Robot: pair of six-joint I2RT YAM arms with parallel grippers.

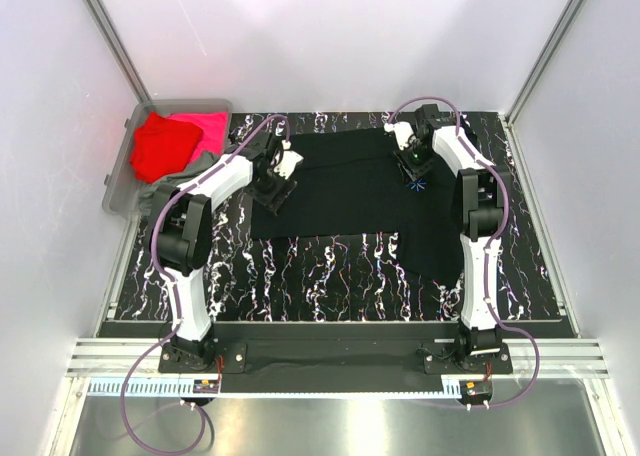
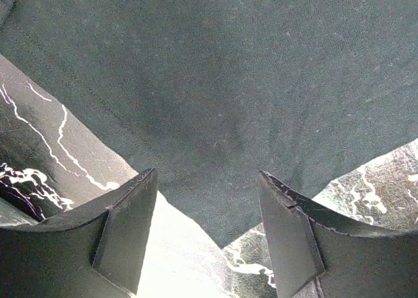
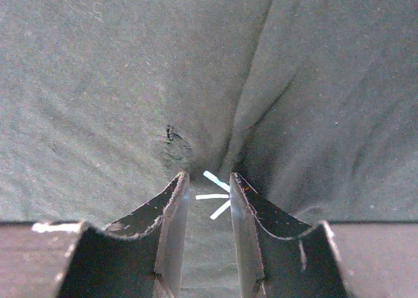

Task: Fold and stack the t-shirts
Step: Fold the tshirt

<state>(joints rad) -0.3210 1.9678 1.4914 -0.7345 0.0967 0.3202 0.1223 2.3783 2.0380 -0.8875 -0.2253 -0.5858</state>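
The black t-shirt (image 1: 350, 191) lies spread on the marbled table. Its blue starburst print (image 1: 418, 185) is near the right side. My left gripper (image 1: 272, 194) is open over the shirt's left edge; in the left wrist view a pointed corner of the cloth (image 2: 228, 82) lies between the wide fingers of the left gripper (image 2: 208, 180). My right gripper (image 1: 415, 171) is at the print. In the right wrist view its right gripper (image 3: 208, 179) has narrow jaws slightly open over the cloth (image 3: 98, 82), with the print (image 3: 215, 195) between them.
A clear plastic bin (image 1: 120, 176) at the back left holds a red t-shirt (image 1: 160, 144), a magenta-pink one (image 1: 208, 126) and a grey-green one (image 1: 185, 171). White walls enclose the table on three sides.
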